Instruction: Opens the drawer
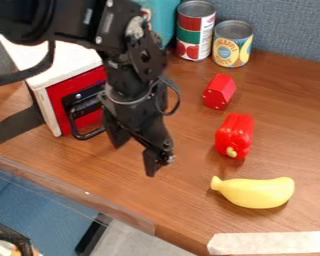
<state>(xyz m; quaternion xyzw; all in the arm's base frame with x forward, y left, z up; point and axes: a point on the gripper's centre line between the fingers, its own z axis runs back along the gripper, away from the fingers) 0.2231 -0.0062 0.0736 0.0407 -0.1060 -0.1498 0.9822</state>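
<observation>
- Camera view: black gripper (134,157) at centre left, pointed down at a slant over the wooden table (173,200), at the end of the black arm (126,60) from the upper left.
- Fingers apart, with a moderate gap between the tips; nothing gripped between them.
- Beside the gripper, close to its left-hand finger in the picture, the black handle (73,124) of the red-fronted drawer (62,92); contact between finger and handle impossible to tell from this angle.
- At upper left, the drawer in a white box (66,56), partly behind the arm, with its handle toward the near side of the table.
- Against the box's left side, a black strip (19,125), flat on the tabletop.
- Right of the gripper and well apart from it, a yellow toy banana (256,193) on its side, with a red toy pepper (235,135) above it in the view and a small red block (219,91) farther back.
- At the back, two upright cans side by side: one red and green (195,37), one blue and yellow (232,47).
- Along the lower right edge, pale tape (269,242) on the table.
</observation>
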